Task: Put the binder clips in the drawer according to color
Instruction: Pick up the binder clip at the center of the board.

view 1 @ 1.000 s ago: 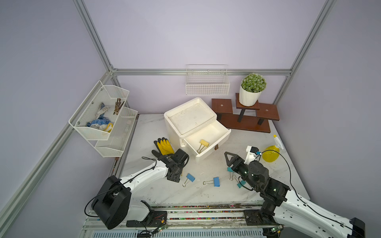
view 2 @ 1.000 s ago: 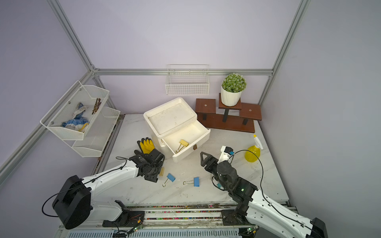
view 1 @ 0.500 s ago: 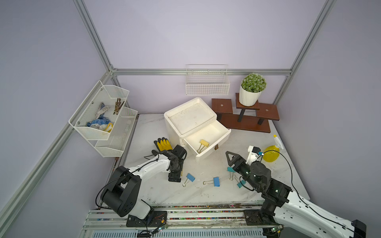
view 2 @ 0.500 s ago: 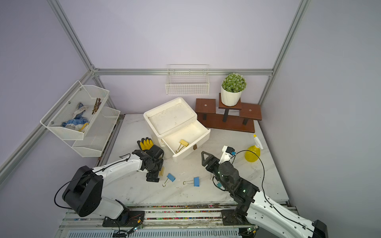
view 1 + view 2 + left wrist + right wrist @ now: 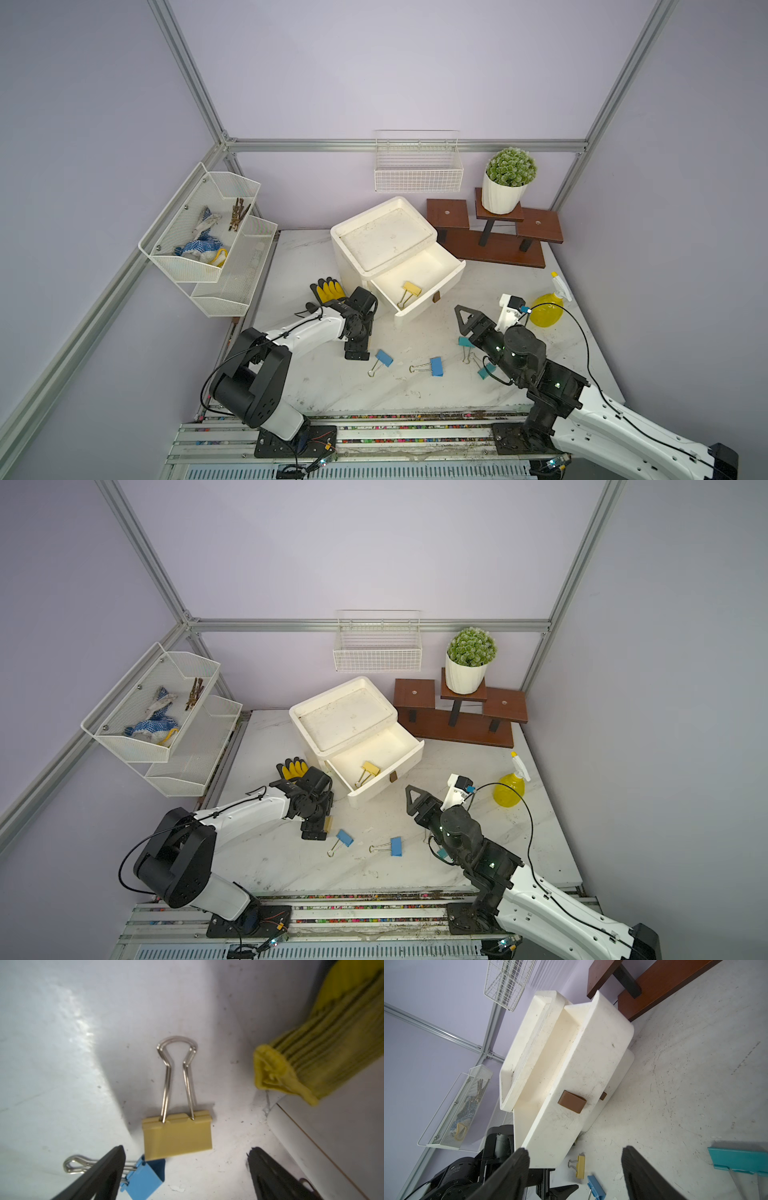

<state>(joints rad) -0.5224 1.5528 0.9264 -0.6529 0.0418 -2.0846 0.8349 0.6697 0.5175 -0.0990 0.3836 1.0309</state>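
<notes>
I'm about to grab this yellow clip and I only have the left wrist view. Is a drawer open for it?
Observer: Yes, the top drawer of the white chest is pulled out.
Operator: Anything in it already?
Observer: One yellow clip lies inside. I see nothing else in there.
Operator: Is the other arm in my way?
Observer: The right gripper hangs open near the drawer's front. It is apart from the drawer and holds nothing.
</notes>
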